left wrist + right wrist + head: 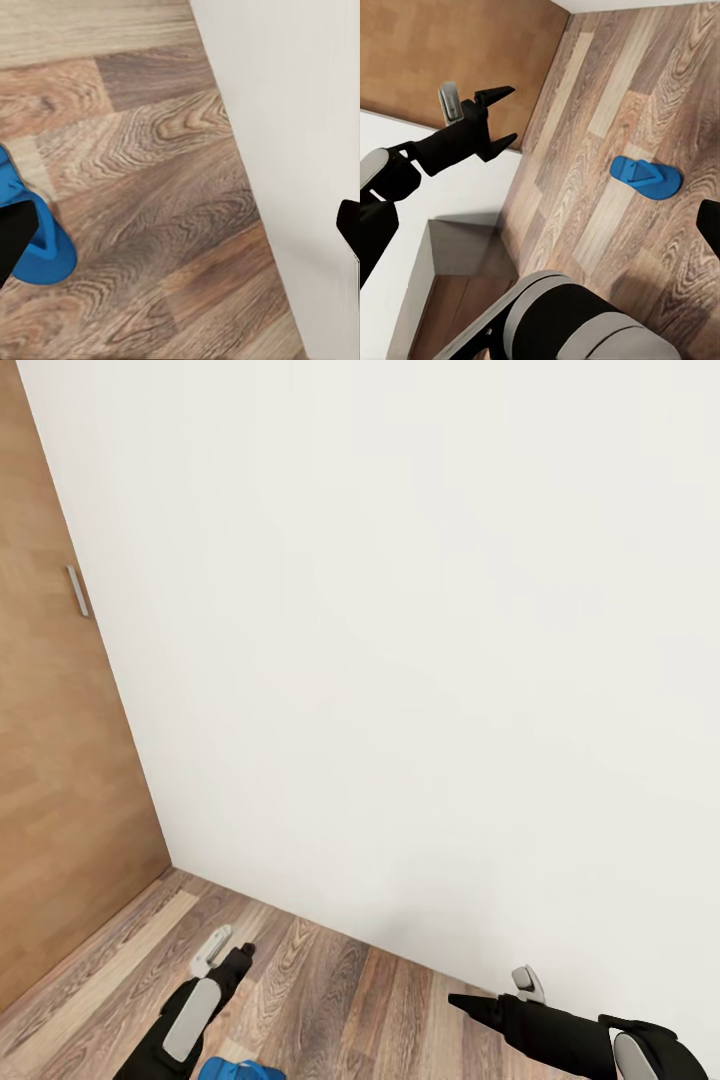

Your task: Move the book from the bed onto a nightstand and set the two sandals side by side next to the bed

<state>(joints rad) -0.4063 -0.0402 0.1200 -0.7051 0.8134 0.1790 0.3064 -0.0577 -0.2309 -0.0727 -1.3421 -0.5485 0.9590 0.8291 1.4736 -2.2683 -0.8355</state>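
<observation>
- While the robot faces a white wall, one sandal lies on the floor below the left gripper, jaws spread, empty.
- Right gripper: jaws' state unclear.
- Next: lower, grasp the sandal.

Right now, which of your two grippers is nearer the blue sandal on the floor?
The left gripper: the sandal lies on the floor just beside it. The right gripper hangs farther off, by the white wall.

A room in a home: bare white wall, wood-plank floor, a brown door with a metal handle, 1 blue flip-flop lying about.
</observation>
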